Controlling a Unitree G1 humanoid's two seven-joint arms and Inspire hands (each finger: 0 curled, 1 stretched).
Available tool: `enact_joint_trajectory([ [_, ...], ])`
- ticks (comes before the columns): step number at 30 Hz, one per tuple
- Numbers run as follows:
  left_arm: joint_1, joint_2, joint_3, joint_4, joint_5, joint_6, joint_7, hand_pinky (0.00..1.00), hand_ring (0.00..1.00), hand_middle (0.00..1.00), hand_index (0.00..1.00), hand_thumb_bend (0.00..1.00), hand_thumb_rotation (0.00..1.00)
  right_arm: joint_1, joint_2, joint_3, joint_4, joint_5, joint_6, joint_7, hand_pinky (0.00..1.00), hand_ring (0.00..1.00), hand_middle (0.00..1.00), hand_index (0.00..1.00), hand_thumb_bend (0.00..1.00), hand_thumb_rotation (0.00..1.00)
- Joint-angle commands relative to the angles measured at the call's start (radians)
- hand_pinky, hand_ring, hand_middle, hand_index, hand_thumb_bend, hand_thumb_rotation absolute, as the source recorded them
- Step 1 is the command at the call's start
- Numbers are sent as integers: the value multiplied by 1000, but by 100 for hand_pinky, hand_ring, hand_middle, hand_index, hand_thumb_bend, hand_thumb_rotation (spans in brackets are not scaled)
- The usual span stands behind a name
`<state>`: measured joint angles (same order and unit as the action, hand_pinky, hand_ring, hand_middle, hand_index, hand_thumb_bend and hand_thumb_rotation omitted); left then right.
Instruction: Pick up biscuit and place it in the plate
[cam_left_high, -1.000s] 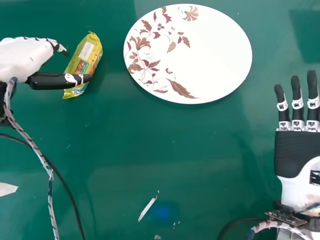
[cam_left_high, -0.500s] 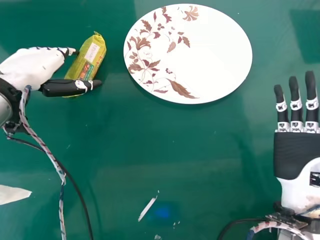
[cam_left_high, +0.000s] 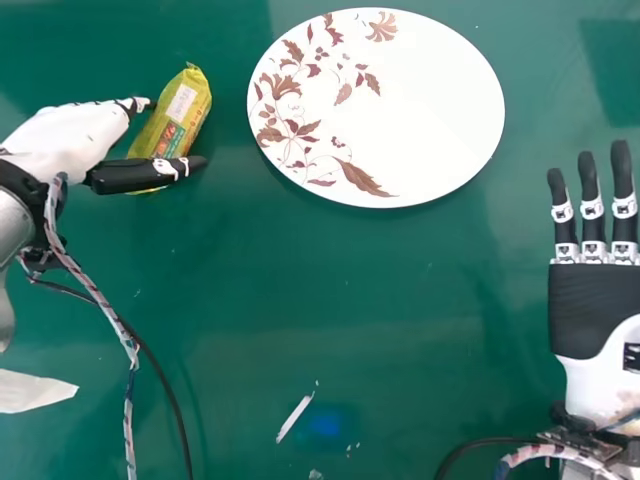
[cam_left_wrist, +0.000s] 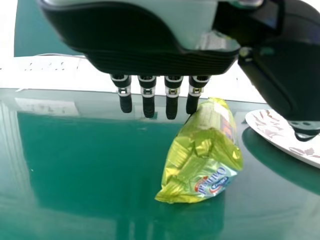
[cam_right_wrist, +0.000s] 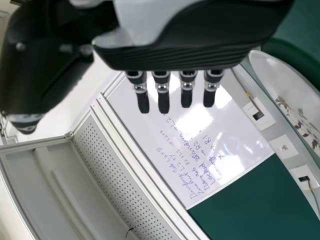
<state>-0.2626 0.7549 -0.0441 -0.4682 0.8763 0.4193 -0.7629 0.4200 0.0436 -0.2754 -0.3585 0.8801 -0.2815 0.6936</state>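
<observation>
In the head view my left hand (cam_left_high: 75, 138) is at the upper left, its thumb across the near end of the yellow biscuit packet (cam_left_high: 178, 115) and its fingers at the packet's left side. The left wrist view shows the hand (cam_left_wrist: 160, 62) with straight fingers beside the biscuit packet (cam_left_wrist: 202, 155), which lies on the table between fingers and thumb. To the packet's right is the white plate (cam_left_high: 420, 110) with a leaf pattern. My right hand (cam_left_high: 600, 310) rests at the right edge, fingers straight and open.
The green table (cam_left_high: 300, 270) carries a small white scrap (cam_left_high: 294, 418) near the front and a pale pointed piece (cam_left_high: 35, 391) at the left. Cables hang from both wrists. A whiteboard (cam_right_wrist: 195, 150) stands in the right wrist view.
My left hand has moved right and come round the packet, which shifted slightly to the right. Over the last half second the hand has barely moved. The right hand stays almost still.
</observation>
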Motion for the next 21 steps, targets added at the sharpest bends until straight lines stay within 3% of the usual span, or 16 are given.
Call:
enact_joint_trajectory([
  [1,24,-13,-12,-8,10,12,2,100,100,100,100,100,90,16,-4,-10,-7,3,-7,13,100,100,100,99,100,54],
  [8,49,-44,-23,0,30,35,16,100,100,100,100,100,92,12,-6,-20,-7,18,-11,25,99,100,100,98,100,51],
  [13,29,-51,-63,38,73,58,-9,100,100,100,100,100,92,14,-9,-29,-9,27,-6,36,99,100,100,99,100,50],
  [21,2,-57,-90,115,77,53,5,100,100,100,100,100,93,24,-4,-30,-23,23,-10,32,100,100,100,99,100,48],
])
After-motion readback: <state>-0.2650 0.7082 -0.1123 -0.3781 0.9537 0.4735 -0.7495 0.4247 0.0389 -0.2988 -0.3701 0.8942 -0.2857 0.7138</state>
